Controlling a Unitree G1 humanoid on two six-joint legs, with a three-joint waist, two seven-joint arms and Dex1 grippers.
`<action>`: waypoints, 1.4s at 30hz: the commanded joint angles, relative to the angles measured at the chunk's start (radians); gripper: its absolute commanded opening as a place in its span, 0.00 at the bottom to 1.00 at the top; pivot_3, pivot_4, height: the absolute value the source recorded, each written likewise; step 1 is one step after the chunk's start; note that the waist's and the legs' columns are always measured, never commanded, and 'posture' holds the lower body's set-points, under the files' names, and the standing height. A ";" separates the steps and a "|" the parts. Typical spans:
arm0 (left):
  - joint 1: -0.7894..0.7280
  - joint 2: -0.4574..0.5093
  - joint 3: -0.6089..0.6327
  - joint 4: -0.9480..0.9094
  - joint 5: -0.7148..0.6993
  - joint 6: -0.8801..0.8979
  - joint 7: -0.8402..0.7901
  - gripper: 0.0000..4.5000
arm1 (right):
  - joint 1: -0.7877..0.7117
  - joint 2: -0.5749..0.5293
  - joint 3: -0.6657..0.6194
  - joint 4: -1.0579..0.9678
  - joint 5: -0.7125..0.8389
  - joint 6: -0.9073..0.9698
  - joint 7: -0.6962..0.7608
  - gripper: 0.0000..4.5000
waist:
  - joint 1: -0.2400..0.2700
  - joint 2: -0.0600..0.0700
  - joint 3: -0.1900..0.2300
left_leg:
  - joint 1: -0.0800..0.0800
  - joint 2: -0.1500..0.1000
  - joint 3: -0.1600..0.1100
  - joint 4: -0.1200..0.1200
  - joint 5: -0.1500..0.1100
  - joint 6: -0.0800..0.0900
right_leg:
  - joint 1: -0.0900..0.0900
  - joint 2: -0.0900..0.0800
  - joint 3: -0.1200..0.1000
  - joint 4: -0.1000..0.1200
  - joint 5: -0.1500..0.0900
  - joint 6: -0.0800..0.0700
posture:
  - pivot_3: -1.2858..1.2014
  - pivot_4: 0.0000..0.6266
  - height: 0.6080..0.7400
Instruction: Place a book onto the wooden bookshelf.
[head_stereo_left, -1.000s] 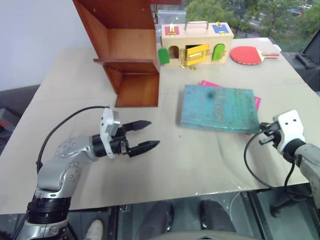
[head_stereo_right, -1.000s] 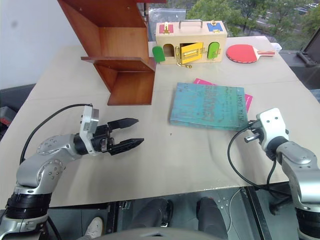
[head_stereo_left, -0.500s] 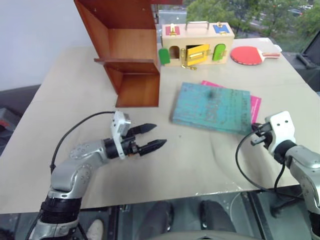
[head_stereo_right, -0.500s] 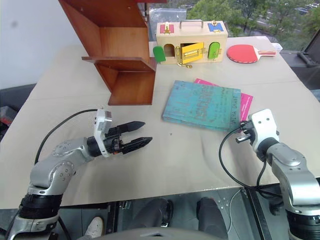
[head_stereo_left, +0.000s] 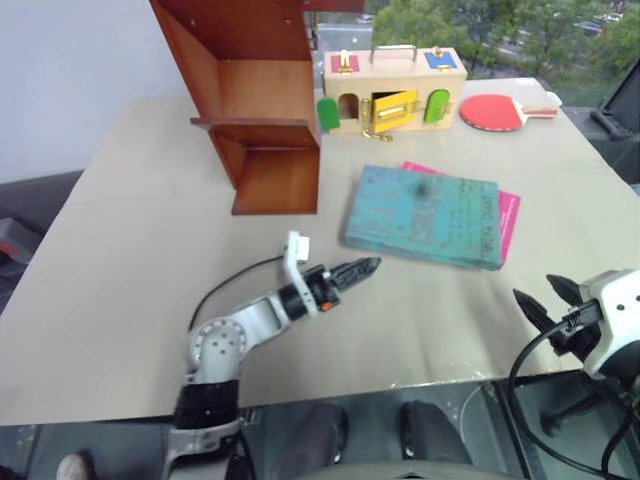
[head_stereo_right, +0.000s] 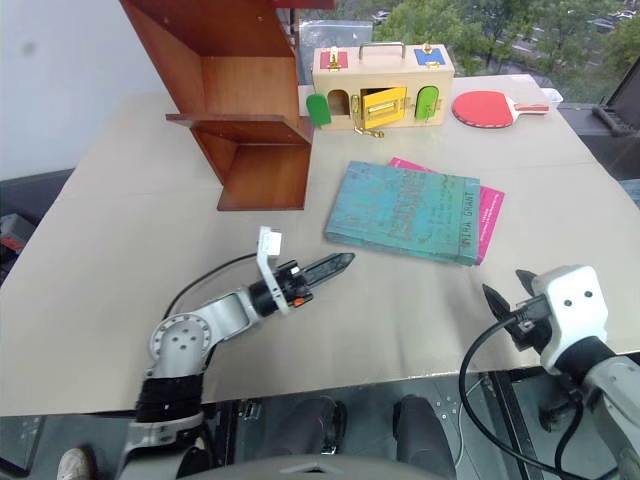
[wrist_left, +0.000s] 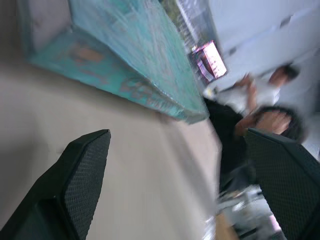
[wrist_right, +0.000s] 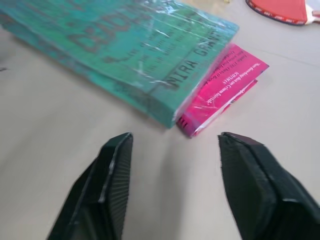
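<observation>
Teal, worn hardcover book (head_stereo_right: 404, 213) lies flat on your counter (head_stereo_right: 120, 250), overlapping a pink book (head_stereo_right: 487, 215). Left pincer (head_stereo_right: 337, 264) gapes beside its near corner; right pincer (wrist_right: 175, 185) stands open, empty. Next, grip an edge, then lift toward the reddish-brown wooden bookshelf (head_stereo_right: 245, 100).

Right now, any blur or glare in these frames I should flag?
Left wrist view: heavily motion-smeared, the book streaked. Right wrist view: fairly sharp, spine lettering readable, glare on the book's plastic wrap. Left eye view: left arm blurred by motion, soft even daylight, faint shadows under the wooden bookshelf.
</observation>
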 joint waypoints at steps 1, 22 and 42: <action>-0.042 -0.077 0.040 0.049 -0.057 0.001 0.090 1.00 | 0.029 -0.016 -0.056 -0.045 0.033 -0.019 -0.027 0.61 | 0.001 0.000 0.000 | 0.000 0.000 0.000 0.001 0.000 0.000 | 0.000 0.000 0.000 0.001 0.000 0.000 | 0.52 0.24 1.00; -0.377 -0.101 0.178 0.417 0.036 -0.201 0.144 1.00 | 0.089 -0.089 0.017 -0.045 0.092 -0.123 -0.249 0.61 | 0.005 -0.008 0.005 | -0.001 0.000 0.001 0.006 0.000 -0.001 | 0.000 0.001 -0.001 0.004 0.000 0.000 | 0.52 0.24 1.00; -0.318 -0.317 0.121 0.482 0.109 -0.260 0.105 1.00 | 0.053 -0.062 0.061 -0.045 0.039 -0.115 -0.257 0.61 | 0.023 -0.008 0.005 | -0.002 -0.001 0.000 0.005 0.000 0.000 | 0.000 0.000 -0.001 0.003 0.000 0.000 | 0.52 0.24 1.00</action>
